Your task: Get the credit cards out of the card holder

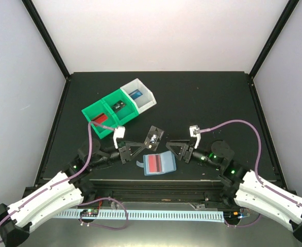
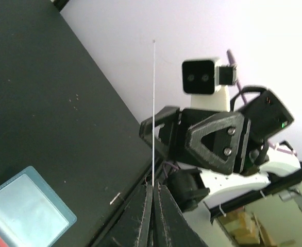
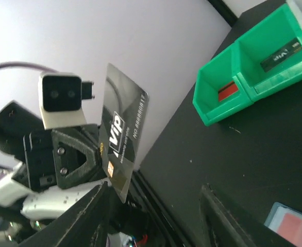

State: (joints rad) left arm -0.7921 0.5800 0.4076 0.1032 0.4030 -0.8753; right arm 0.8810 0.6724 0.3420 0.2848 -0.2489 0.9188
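One black card point(image 3: 122, 146) stands pinched by its lower edge between the pressed-together fingers of the left gripper point(image 2: 152, 191); so thin a hold could let it pivot or slip. The right gripper point(image 3: 155, 195), fingers spread and empty, faces it closely and might knock it. The card holder point(image 1: 160, 163), a red card point(image 1: 153, 163) inside, lies just below both sets of fingertips. Bare table point(image 1: 202, 103) opens beyond them, with the bins point(image 1: 119, 107) past the left fingers.

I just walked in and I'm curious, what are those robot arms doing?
The left end effector is pinching a black VIP card, holding it up above the table. The right end effector is open and empty. The pale blue card holder lies on the table between them with a red card inside. Three bins behind hold a card each.
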